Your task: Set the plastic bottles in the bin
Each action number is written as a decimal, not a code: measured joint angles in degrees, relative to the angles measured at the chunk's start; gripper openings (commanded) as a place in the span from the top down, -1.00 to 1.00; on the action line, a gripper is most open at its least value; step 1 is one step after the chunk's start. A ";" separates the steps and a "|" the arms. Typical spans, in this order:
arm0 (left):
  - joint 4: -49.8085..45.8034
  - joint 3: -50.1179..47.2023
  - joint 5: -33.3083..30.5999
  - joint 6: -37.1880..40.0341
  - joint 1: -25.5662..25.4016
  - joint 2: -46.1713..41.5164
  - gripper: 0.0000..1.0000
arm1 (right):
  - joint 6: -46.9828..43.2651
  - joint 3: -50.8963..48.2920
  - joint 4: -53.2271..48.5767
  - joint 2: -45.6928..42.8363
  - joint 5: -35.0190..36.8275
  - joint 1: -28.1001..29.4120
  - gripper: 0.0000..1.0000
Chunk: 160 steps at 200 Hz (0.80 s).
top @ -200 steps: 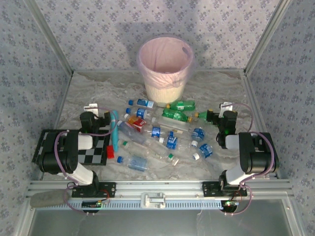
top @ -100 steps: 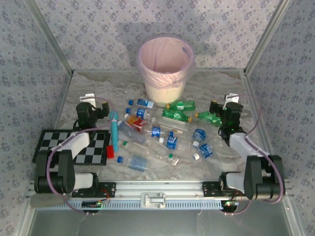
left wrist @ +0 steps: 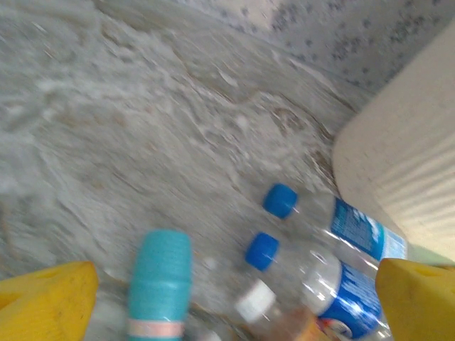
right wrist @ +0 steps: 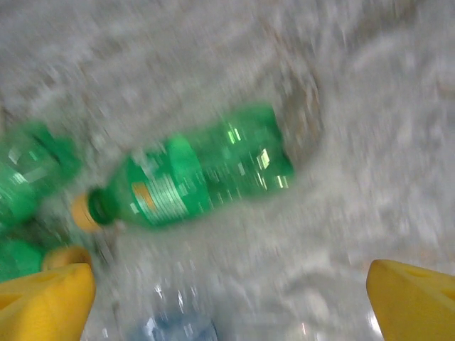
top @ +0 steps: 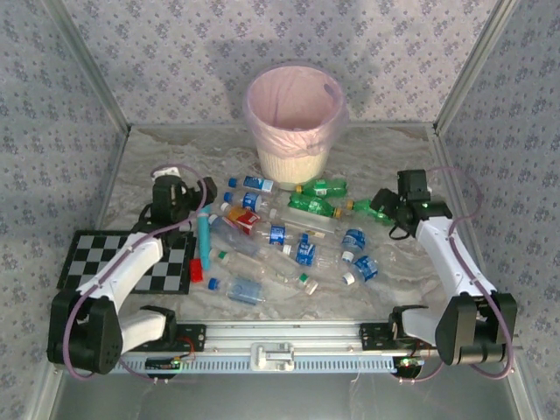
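**Q:** Any bottles [top: 278, 234] binned?
**A:** None visible inside. All lie scattered on the tabletop [top: 385, 153] just in front of the bin [top: 293, 166].
**Q:** And the arms?
**A:** The left jaws and right jaws gape wide, empty, flanking the pile. Seemingly the whole job is left.

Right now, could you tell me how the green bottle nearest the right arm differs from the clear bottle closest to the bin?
The green bottle is tinted green; the clear bottle is see-through with a blue label. The green bottle has a yellow-orange cap, the clear bottle a blue one. The green bottle lies ahead of the open right fingers; the clear bottle lies close beside the bin. Both lie capped on their sides.
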 measured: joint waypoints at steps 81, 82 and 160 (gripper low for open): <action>-2.43 2.64 -5.16 -7.32 -4.90 2.19 -1.00 | 19.65 -6.10 -14.91 -11.02 -1.55 9.99 -0.99; -2.51 2.69 -5.31 -7.41 -4.90 2.19 -1.00 | 19.85 -6.21 -14.88 -11.02 -1.57 10.08 -0.99; -6.71 3.56 -11.78 -12.68 -1.31 1.84 -1.00 | 31.63 -16.55 -6.25 -9.99 -1.88 12.46 -0.93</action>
